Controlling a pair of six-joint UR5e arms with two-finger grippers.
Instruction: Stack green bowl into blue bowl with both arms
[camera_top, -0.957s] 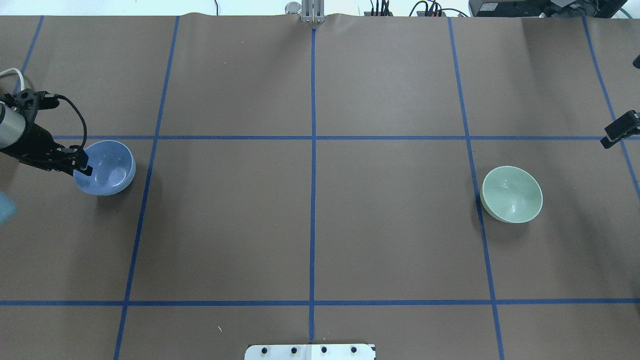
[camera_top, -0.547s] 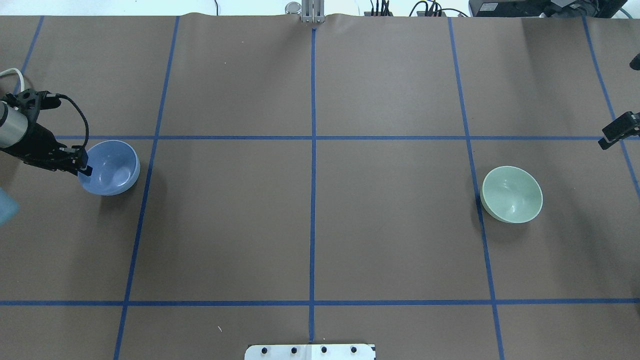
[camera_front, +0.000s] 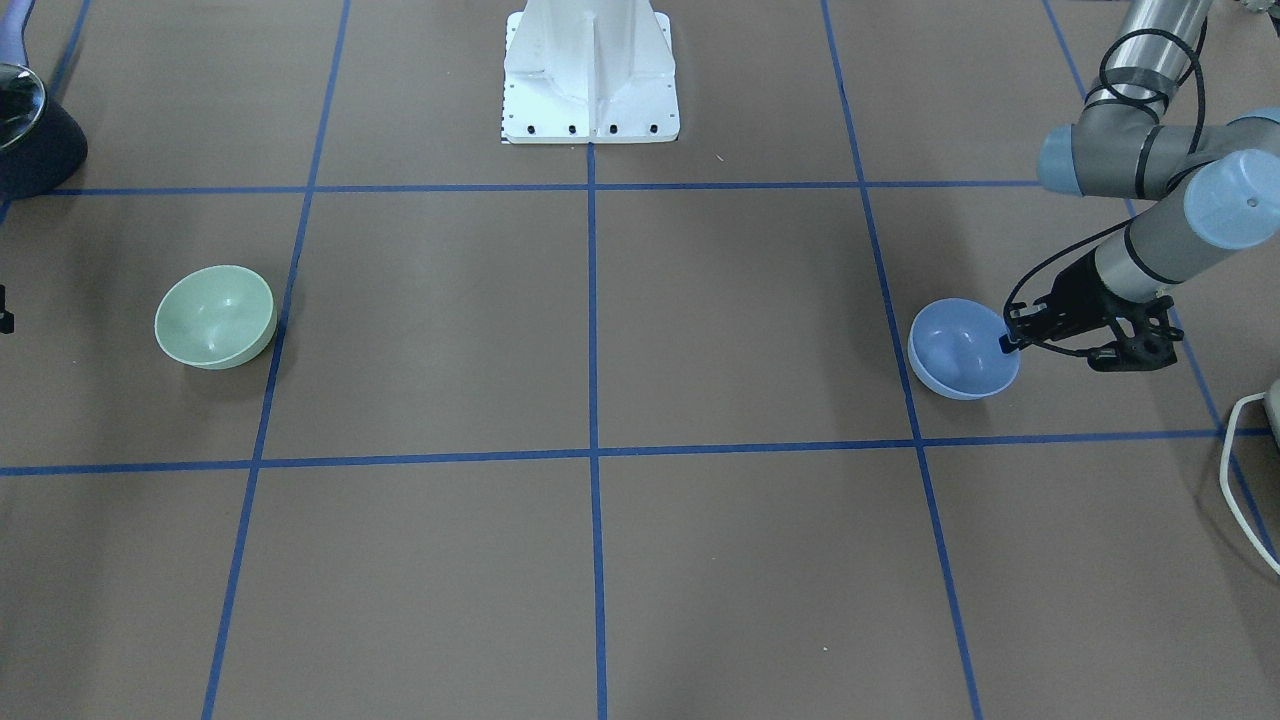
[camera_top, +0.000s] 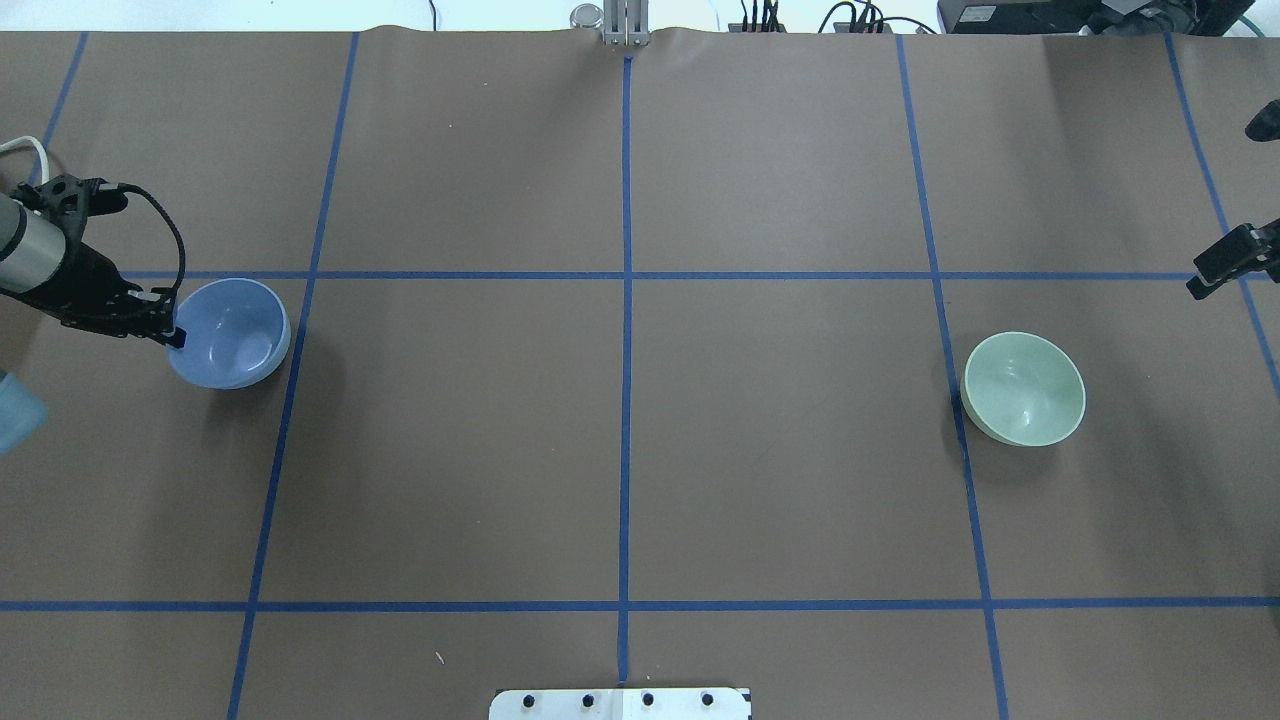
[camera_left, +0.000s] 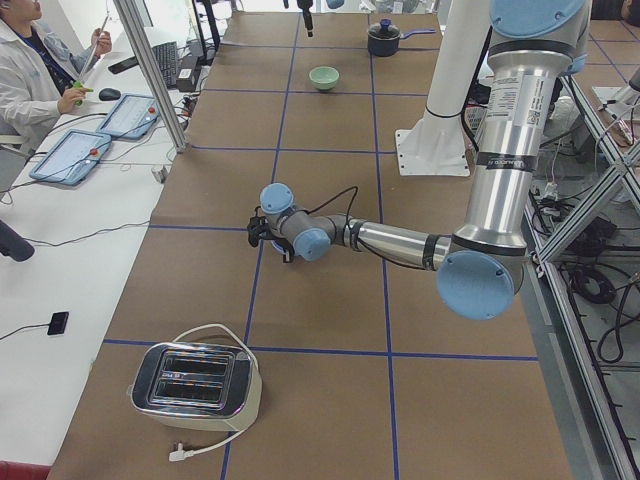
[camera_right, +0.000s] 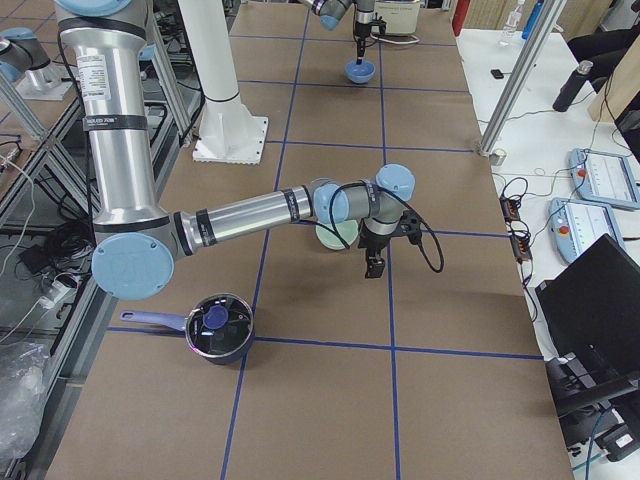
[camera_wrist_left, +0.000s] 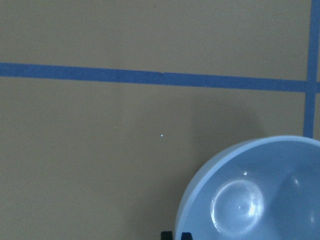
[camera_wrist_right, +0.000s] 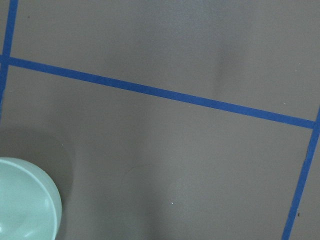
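Observation:
The blue bowl (camera_top: 230, 333) is at the table's left side. My left gripper (camera_top: 172, 335) is shut on its near-left rim. The front-facing view shows the same grip (camera_front: 1008, 343) on the blue bowl (camera_front: 962, 350). In the left wrist view the two fingertips (camera_wrist_left: 172, 235) are close together at the rim of the blue bowl (camera_wrist_left: 250, 195). The green bowl (camera_top: 1022, 388) stands upright and alone at the right, and also shows in the front-facing view (camera_front: 215, 316). My right gripper (camera_top: 1215, 268) hovers at the far right edge, apart from the green bowl. It appears open and holds nothing.
The white pedestal base (camera_front: 590, 90) stands at the robot's side of the table. A toaster (camera_left: 195, 385) sits near the left end. A dark lidded pot (camera_right: 218, 328) sits near the right end. An operator (camera_left: 30, 70) is at a side desk. Blue tape lines cross the brown table.
My left gripper has closed on the blue bowl's rim, and the bowl has shifted slightly right. My right gripper has shifted slightly left. The green bowl has not moved.

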